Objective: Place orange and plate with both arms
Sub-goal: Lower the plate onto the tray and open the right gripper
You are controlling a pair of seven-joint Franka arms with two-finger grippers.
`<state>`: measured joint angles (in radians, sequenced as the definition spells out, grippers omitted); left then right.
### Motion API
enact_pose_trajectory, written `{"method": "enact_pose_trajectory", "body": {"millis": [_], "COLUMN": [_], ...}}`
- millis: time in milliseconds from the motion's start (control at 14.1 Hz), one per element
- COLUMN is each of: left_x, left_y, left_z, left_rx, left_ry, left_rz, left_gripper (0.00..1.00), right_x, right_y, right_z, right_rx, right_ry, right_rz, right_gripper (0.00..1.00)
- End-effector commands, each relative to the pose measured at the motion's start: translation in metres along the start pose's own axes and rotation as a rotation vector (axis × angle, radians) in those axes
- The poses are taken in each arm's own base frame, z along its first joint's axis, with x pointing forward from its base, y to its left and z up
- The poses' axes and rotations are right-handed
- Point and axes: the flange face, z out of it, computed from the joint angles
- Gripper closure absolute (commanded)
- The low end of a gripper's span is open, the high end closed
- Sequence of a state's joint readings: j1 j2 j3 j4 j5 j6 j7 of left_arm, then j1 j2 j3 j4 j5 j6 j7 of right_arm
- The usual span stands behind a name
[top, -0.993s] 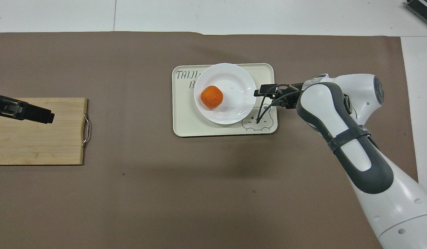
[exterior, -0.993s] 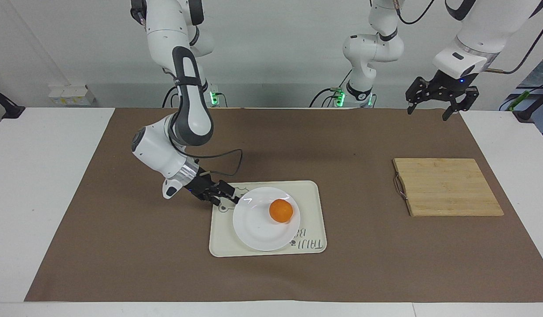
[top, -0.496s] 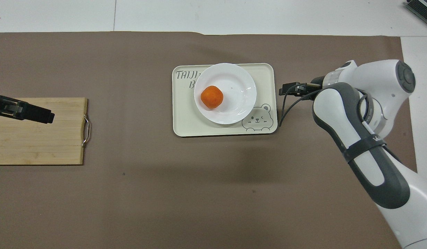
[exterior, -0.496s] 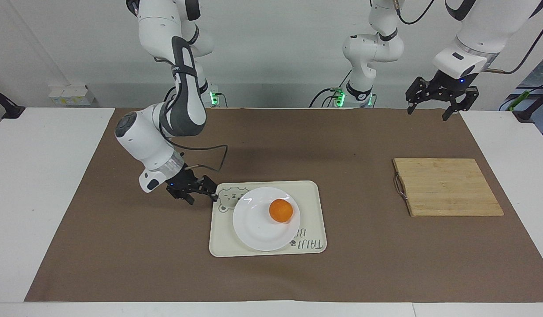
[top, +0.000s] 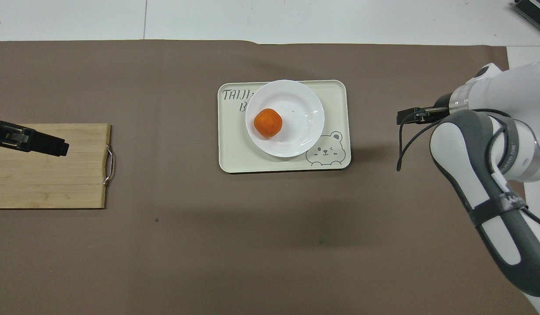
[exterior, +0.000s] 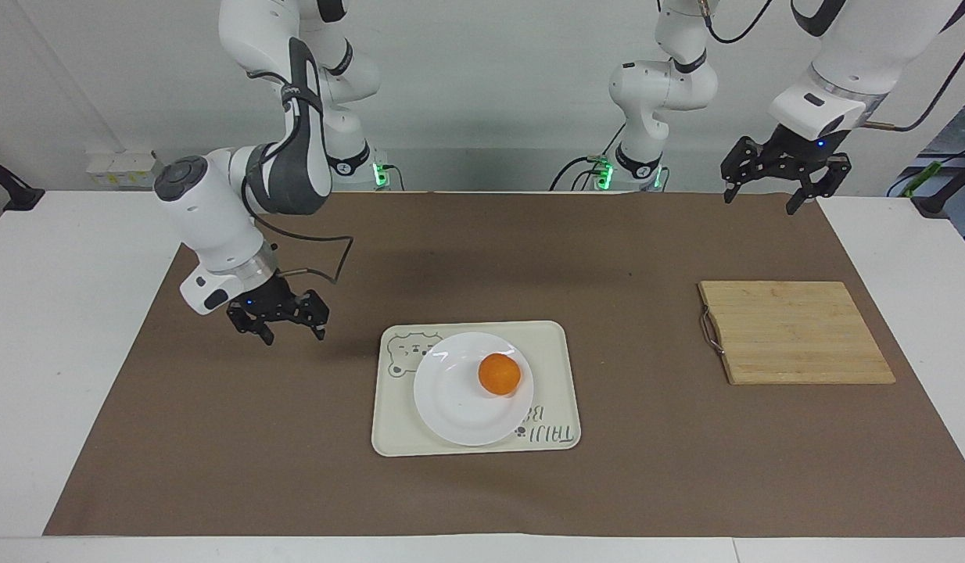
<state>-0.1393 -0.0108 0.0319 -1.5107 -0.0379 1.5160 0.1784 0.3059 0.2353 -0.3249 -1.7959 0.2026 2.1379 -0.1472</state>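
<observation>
A second ago the right gripper (exterior: 279, 317) sat at the rim of the plate (exterior: 459, 407), at about nine o'clock on the dish in the facing view; it has since drawn clear, and now hangs above the bare brown mat (exterior: 217, 438) toward the right arm's end of the bench, well apart from the tray (exterior: 557, 344), with its jaws spread and nothing between them. Nothing on the tray shifted as it left: the plate lies flat on the cream tray, covering less than half of it, and the orange (exterior: 499, 374) rests on the plate, a little off centre toward three o'clock in the facing view. In the overhead view the same orange (top: 268, 123) sits toward nine o'clock on the plate (top: 296, 98), and the bear drawing (top: 326, 149) at the tray's corner, at about five o'clock from the plate, is now uncovered. The left gripper (exterior: 773, 181) waits in the air over the edge of the mat near the left arm's base, jaws apart and empty, with the wooden cutting board (exterior: 795, 332) lying unused toward that end. Judging by this, the placing looks done: orange on plate, plate on tray, both grippers free, and the right arm's retreat reads as the closing move.
</observation>
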Motion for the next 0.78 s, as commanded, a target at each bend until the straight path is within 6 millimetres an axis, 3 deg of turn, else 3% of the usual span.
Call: {"method": "enact_pose_trajectory", "body": {"millis": [0,142,496,638,709], "left_x": [-0.005,-0.006,-0.005,-0.005,-0.005], "left_y": [-0.002,-0.002,-0.002,-0.002,-0.002], "left_z": [-0.003,-0.004,-0.003,-0.003,-0.003], "left_rx": [0.014,0.015,0.014,0.014,0.014], "left_ry": [-0.011,-0.01,-0.011,-0.011,-0.011], "left_rz": [0.003,0.003,0.003,0.003,0.003], "left_gripper": [0.0,0.0,0.0,0.0,0.0], "right_x": [-0.005,-0.005,-0.012,-0.018,-0.02], "right_y": [0.017,0.032,0.036,0.04,0.051], "right_z": [-0.037,-0.066,-0.14,-0.155,-0.166], "right_rx": [-0.07,-0.081,-0.105,-0.095,-0.095], "right_ry": [-0.023,-0.056,-0.1,-0.102,-0.09], "right_rz": [-0.007,0.022,0.026,0.033,0.053], "right_gripper": [0.0,0.0,0.0,0.0,0.0]}}
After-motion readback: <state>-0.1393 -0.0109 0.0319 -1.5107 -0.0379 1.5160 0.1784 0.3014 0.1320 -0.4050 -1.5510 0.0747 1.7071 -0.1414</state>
